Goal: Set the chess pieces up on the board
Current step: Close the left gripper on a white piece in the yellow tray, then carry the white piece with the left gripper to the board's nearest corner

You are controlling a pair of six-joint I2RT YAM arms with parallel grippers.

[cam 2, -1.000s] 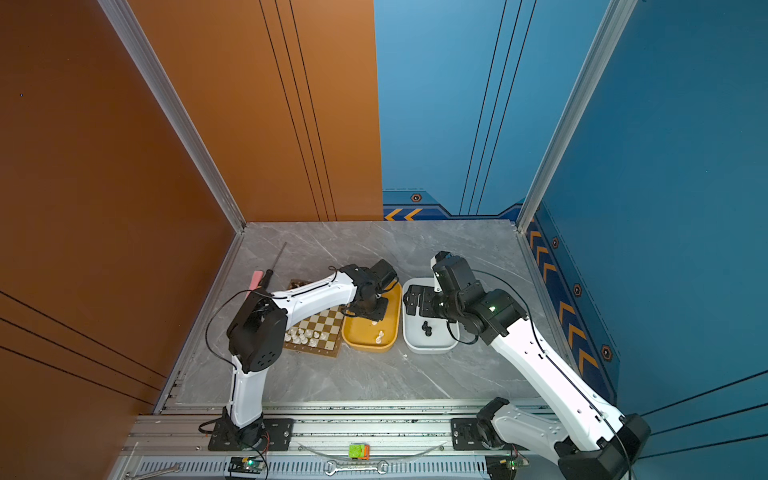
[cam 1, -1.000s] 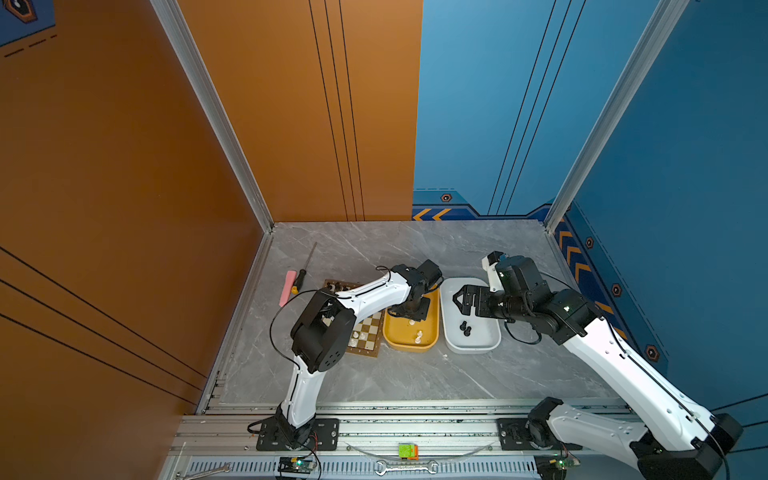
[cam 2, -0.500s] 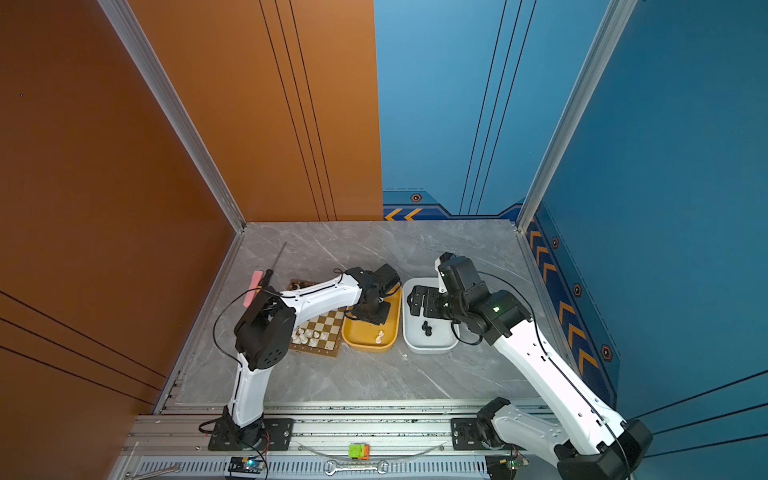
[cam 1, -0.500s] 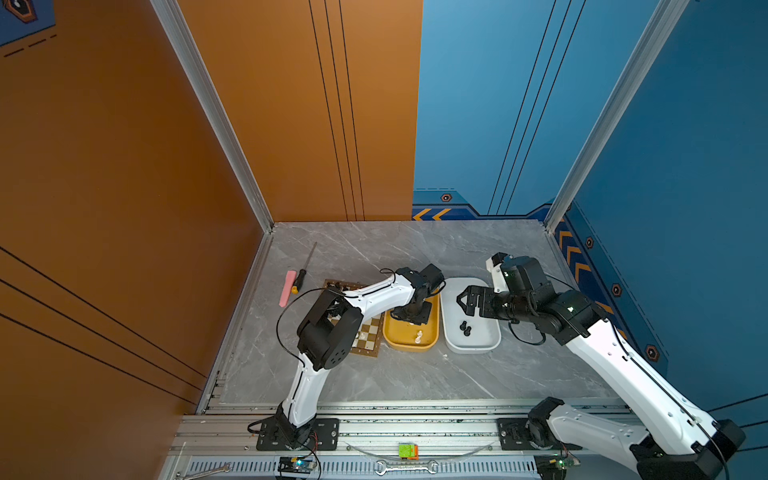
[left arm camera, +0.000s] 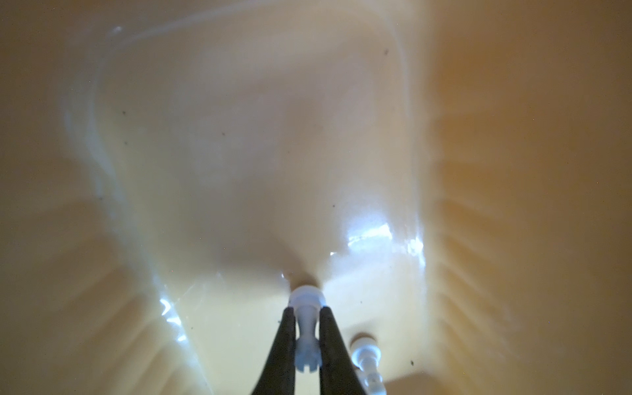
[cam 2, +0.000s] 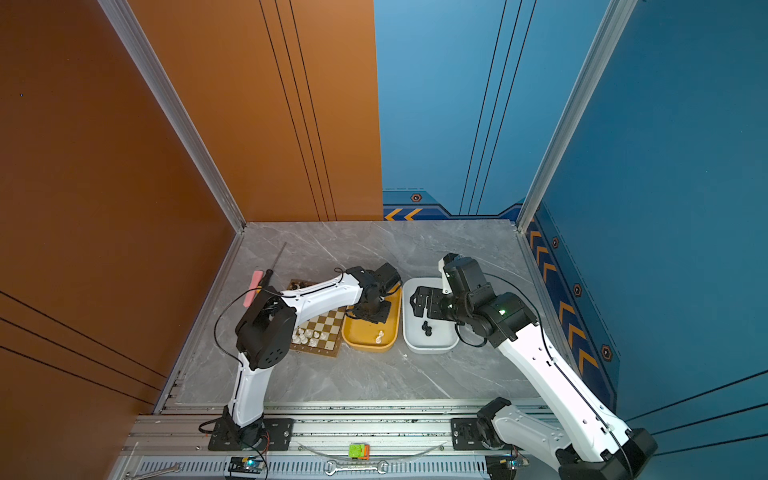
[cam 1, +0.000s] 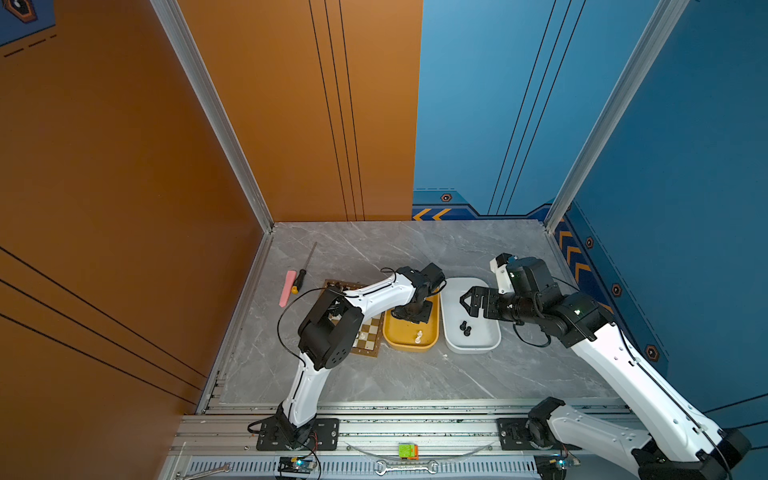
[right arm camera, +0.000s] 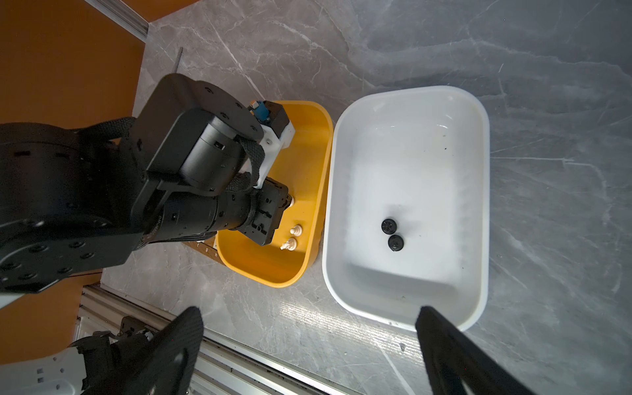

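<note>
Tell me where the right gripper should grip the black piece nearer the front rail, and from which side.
Probably from straight above. The front black piece appears to stand upright on the floor of the white tub, showing its round top, so grip its upper body. Close the open right gripper across the two sides free of the other black piece, which stands close beside it.

Left tool [left arm camera: 307, 313] narrow, downward; right tool [right arm camera: 306, 311] wide apart.
</note>
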